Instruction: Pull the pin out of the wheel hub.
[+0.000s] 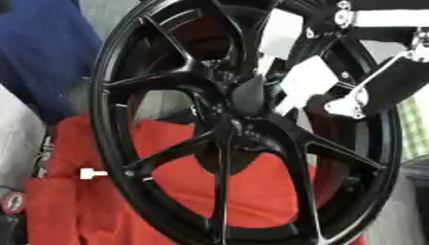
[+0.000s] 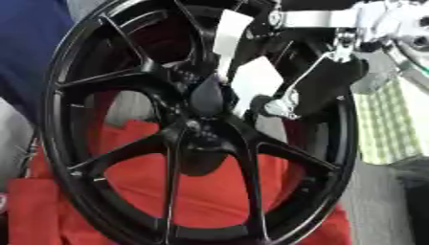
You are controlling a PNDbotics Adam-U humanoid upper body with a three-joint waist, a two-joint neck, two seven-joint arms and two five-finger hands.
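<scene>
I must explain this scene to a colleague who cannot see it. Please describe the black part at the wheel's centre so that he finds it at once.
A large black spoked wheel stands upright over a red cloth. Follow its spokes inward to the hub. There a dark pointed part sticks up, just left of the white plates of the robot's right hand. It alone tapers like a teardrop; the spokes are long and straight.

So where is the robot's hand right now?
Its right hand comes in from the upper right and sits at the middle of the black wheel, white fingers against the hub, above the red cloth.
</scene>
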